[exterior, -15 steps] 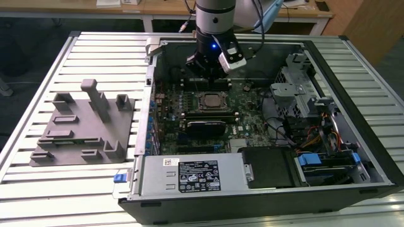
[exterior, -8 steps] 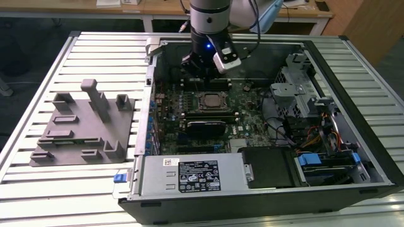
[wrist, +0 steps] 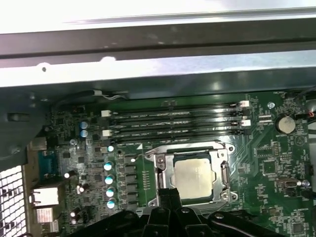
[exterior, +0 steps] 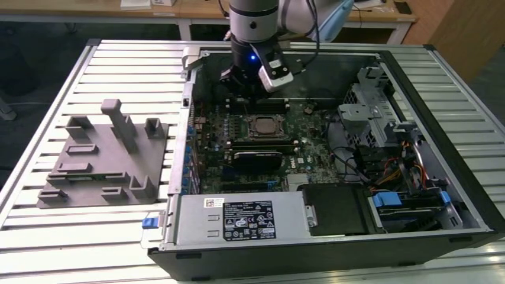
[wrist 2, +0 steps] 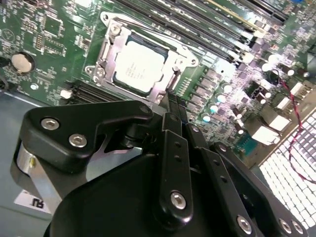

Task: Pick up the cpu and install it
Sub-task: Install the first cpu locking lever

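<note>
Gripper (exterior: 245,96): matte black bolted linkage, hanging at upper centre of the exterior view inside the open computer case (exterior: 316,260). I read its two slim fingers (wrist 2: 172,111) as pressed together, clamping nothing. The cpu (wrist 2: 138,66), a flat square with a pale silvery lid, lies in the metal-framed socket (wrist 2: 106,47) of the green motherboard (wrist 2: 49,44), near the fingertips but apart from them. A grey moulded tray (exterior: 87,171) rests on the slatted table (exterior: 79,236) at the exterior view's left.

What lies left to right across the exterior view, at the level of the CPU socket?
The grey moulded tray → computer case's left wall → cpu seated in its socket → metal drive cage.
</note>
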{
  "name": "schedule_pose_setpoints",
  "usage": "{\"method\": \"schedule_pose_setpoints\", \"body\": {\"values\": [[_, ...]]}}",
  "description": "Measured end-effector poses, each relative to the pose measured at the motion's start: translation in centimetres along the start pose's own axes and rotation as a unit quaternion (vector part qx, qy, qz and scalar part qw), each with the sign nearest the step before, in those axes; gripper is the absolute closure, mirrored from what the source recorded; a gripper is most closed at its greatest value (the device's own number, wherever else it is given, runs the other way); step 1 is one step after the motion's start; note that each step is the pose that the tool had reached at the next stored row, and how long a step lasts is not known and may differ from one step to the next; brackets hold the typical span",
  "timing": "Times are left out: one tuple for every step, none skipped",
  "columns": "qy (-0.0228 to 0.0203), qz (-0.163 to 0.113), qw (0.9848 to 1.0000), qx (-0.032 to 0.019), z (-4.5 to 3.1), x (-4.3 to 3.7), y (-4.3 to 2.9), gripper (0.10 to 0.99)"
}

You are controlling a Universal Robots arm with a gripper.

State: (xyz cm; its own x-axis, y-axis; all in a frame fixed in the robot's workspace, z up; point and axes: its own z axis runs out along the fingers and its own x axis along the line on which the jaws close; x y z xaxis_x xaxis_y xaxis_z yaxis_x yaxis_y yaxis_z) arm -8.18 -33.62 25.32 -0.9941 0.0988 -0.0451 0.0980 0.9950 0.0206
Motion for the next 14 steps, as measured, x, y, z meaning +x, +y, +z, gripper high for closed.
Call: {"method": "schedule_pose_setpoints", "body": {"values": [[0.0,0.0,1.0,0.0,-0.01,0.14,-0.02,0.98],[0.0,0.0,1.0,0.0,-0.01,0.28,-0.04,0.98],[0.0,0.0,1.0,0.0,-0.02,0.4,-0.06,0.98],[0.0,0.0,1.0,0.0,-0.03,0.51,-0.09,0.98],[0.0,0.0,1.0,0.0,-0.03,0.63,-0.12,0.98],[0.0,0.0,1.0,0.0,-0.04,0.77,-0.15,0.98],[0.0,0.0,1.0,0.0,-0.04,0.9,-0.17,0.98],[0.0,0.0,1.0,0.0,-0.05,1.03,-0.19,0.98],[0.0,0.0,1.0,0.0,-0.06,1.15,-0.22,0.98],[0.0,0.0,1.0,0.0,-0.06,1.29,-0.24,0.98],[0.0,0.0,1.0,0.0,-0.07,1.42,-0.27,0.98],[0.0,0.0,1.0,0.0,-0.07,1.56,-0.3,0.98],[0.0,0.0,1.0,-0.0001,-0.08,1.65,-0.32,0.98],[0.0,0.0,1.0,-0.0001,-0.08,1.72,-0.35,0.98]]}}
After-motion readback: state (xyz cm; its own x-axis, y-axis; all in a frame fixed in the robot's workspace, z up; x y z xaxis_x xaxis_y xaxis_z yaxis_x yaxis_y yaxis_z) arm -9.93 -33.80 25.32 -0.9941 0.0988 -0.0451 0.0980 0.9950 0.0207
